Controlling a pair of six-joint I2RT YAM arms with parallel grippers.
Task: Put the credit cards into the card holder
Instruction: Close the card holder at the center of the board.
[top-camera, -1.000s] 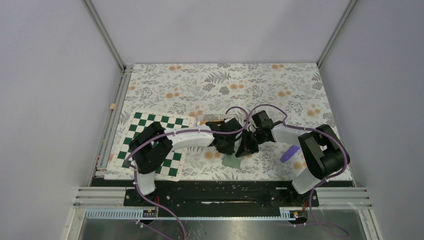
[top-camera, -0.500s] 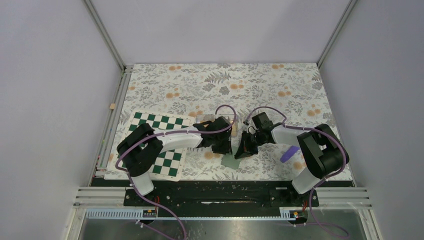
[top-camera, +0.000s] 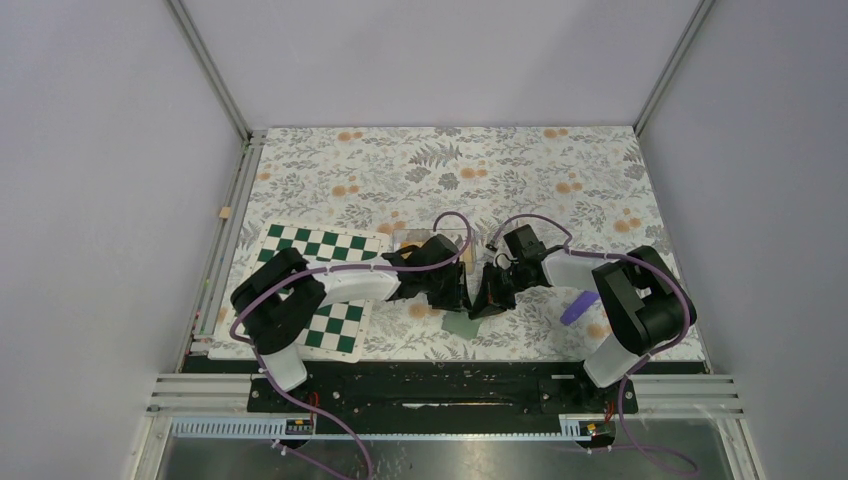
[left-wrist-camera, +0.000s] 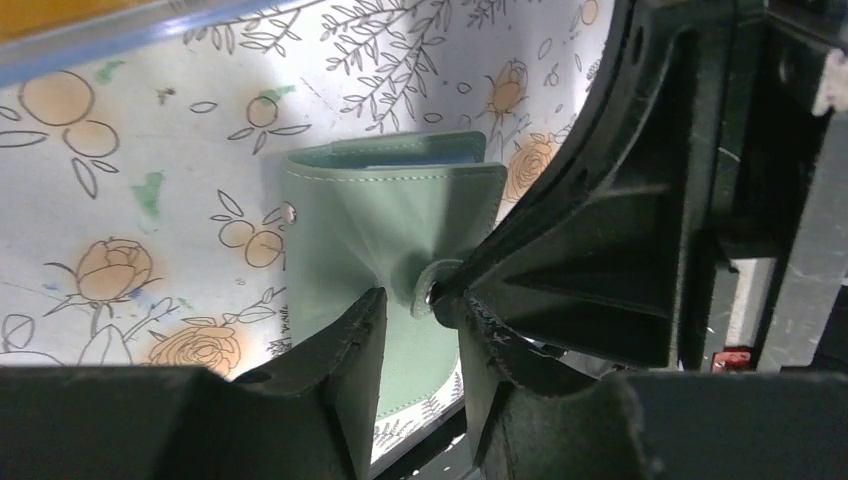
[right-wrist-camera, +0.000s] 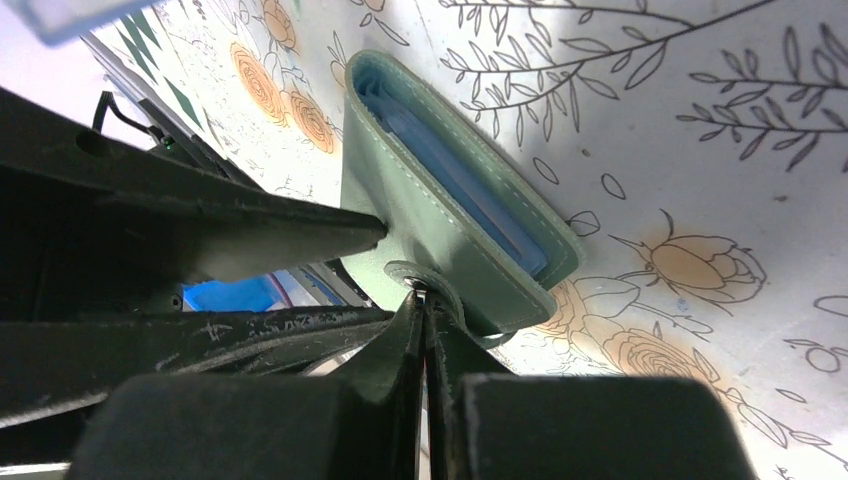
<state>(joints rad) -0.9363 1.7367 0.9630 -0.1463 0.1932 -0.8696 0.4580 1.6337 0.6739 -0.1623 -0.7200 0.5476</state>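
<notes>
Lying flat near the front edge of the floral table (top-camera: 600, 170): the sage-green card holder (left-wrist-camera: 380, 200), with blue lining in its pocket. Pinched hard on the snap tab by the right gripper (right-wrist-camera: 425, 297), clamped fully closed. Straddling that same flap, the left gripper (left-wrist-camera: 410, 300), partway open, clamping nothing. Farther back, behind a clear edge, just a sliver of the orange credit cards (left-wrist-camera: 45, 15). Off to the left, the chequered board (top-camera: 330, 245).
</notes>
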